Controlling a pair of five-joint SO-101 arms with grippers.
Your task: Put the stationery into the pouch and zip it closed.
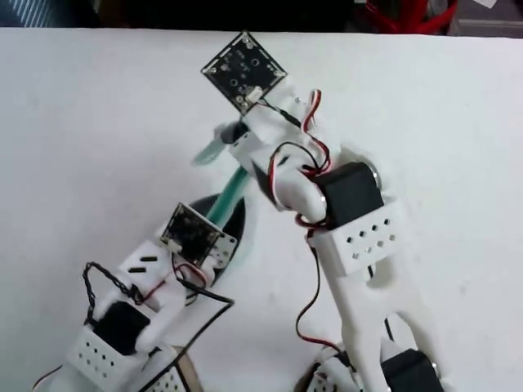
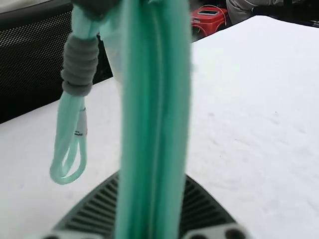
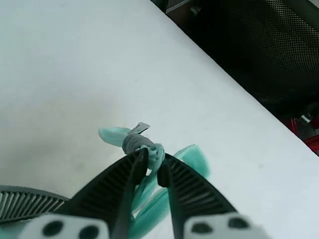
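A teal pouch (image 1: 228, 193) hangs edge-on between the two arms above the white table (image 1: 98, 122). Its zipper line (image 2: 155, 124) runs straight away from the left wrist camera. At the far end a teal wrist loop (image 2: 69, 159) with a grey sleeve (image 2: 79, 64) dangles beside the pouch. My left gripper (image 1: 219, 233) is shut on the near end of the pouch, its ribbed finger (image 2: 149, 211) under the teal edge. My right gripper (image 3: 149, 160) is shut on the far end of the pouch (image 3: 192, 158), right at the grey sleeve (image 3: 133, 143), with the loop (image 3: 110, 133) sticking out past the fingertips.
The right arm's white body (image 1: 359, 245) crosses the table's right half, with red and black cables (image 1: 306, 163) looping off it. A black mesh chair (image 3: 259, 45) stands past the far table edge, and a red object (image 2: 209, 17) sits behind it.
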